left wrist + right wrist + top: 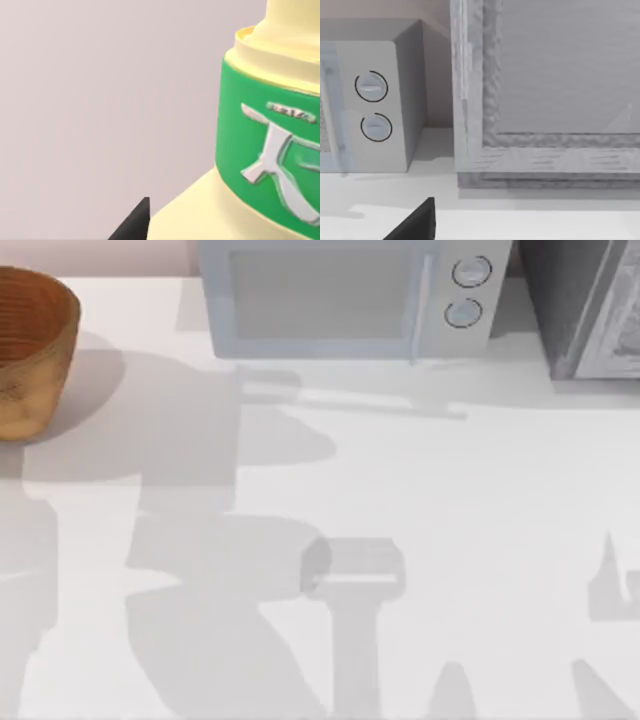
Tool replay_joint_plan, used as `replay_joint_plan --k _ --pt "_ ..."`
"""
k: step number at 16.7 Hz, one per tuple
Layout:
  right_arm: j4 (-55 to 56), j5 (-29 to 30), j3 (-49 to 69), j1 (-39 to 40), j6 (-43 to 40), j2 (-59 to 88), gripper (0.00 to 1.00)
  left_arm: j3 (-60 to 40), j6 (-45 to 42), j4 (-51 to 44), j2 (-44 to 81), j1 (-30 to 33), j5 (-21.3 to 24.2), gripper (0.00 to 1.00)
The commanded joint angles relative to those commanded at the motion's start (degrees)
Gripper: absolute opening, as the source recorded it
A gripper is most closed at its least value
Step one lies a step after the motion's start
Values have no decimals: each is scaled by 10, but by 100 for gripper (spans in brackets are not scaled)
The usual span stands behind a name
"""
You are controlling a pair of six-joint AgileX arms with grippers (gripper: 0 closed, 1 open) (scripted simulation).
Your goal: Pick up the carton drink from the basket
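The carton drink (260,150) is right up close to the left wrist camera, with a plain pale wall behind it. A black pointed bit of the left gripper (137,222) is just beside the drink's pale-yellow shoulder. I cannot tell if they touch. I also cannot tell if this claw is open or closed, or if it has hold of the drink.

There is one drink. It has one green band (240,125) around its neck. On the band is a shiny silver-white mark with curved strokes. I cannot read it as a word.

A black bit of the right gripper (417,222) is over the white table (450,500). I cannot tell how far open that claw is, or if it holds anything. Past it stand one pale blue-grey microwave (340,300) and one big grey box (580,310), side by side at the back of the table. The microwave has two round knobs, one (471,272) above the other (463,312).

There is one basket (30,350). It is brown and woven, and it sits at the far left of the table, near the back.
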State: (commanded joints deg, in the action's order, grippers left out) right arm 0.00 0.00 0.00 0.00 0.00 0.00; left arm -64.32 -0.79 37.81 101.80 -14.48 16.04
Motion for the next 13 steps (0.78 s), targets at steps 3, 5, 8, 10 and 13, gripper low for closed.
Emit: replay_joint_plan --k 3,5,8,10,13 --pt "0 0 0 0 0 0 100 -22 -1 -47 -27 0 -1 0" --pt "0 0 0 0 0 0 100 -27 -1 -59 -34 0 -1 0" --pt "0 0 0 0 0 0 100 -27 -1 -59 -34 0 -1 0" --pt "0 0 0 0 0 0 100 -25 -2 -58 -33 -1 -1 0" --pt "0 0 0 0 0 0 100 7 1 -76 -69 6 -8 0"
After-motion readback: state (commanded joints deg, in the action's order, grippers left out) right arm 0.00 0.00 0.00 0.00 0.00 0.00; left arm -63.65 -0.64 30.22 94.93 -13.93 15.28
